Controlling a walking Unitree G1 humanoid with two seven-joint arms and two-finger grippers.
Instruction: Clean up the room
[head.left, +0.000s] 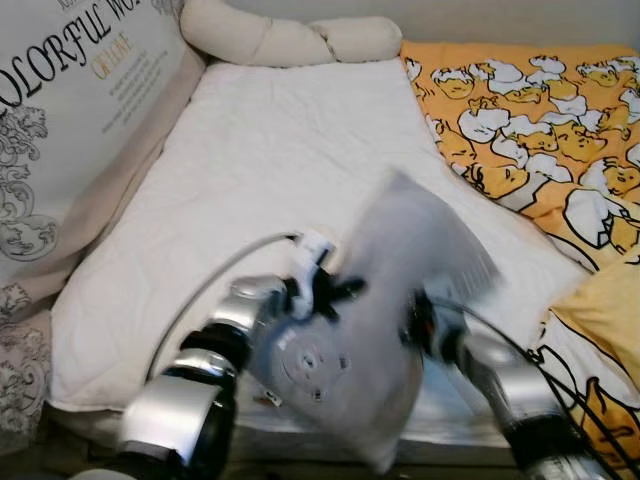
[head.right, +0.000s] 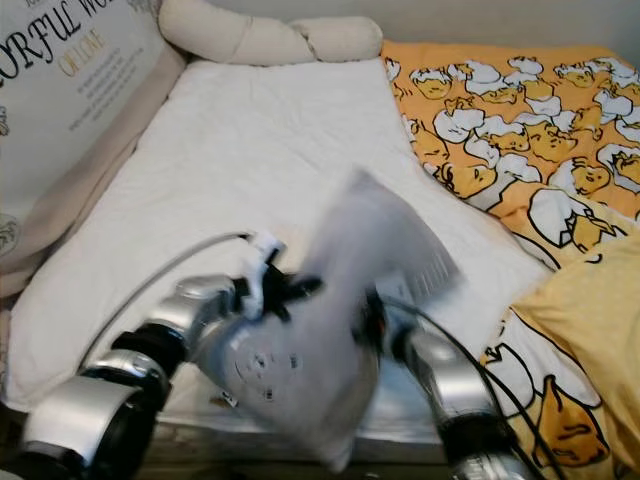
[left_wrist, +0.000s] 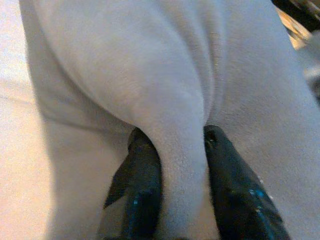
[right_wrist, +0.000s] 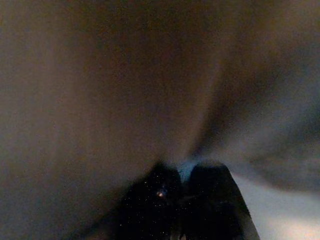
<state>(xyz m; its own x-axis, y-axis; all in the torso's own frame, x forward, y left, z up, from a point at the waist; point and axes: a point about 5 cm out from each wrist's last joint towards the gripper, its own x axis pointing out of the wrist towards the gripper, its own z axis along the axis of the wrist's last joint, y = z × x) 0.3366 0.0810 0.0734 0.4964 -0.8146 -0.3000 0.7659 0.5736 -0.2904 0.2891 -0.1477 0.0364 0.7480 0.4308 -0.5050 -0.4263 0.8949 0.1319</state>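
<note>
The grey pillow (head.left: 400, 310) hangs in the air between the two arms, above the near edge of the bed, and it is blurred, so it seems to be in motion. Its long axis runs tilted, from low near the robot up and away toward the far right. The left end effector (left_wrist: 182, 165) pinches a fold of the pillow cloth between its two black fingers. The right end effector (right_wrist: 187, 172) is pressed into the same cloth on the other side; its fingers look close together on the fabric, though this view is dark. Both arms are equally near, because both already hold it.

Ahead of the pillow lies the white mattress pad (head.left: 260, 180), flat and free, so I judge the pillow should go forward and down onto it. At the head of the bed rests a cream bolster (head.left: 290, 40). A large printed cushion (head.left: 70, 110) leans along the left side. The orange duck-print blanket (head.left: 540, 130) covers the right side of the bed.
</note>
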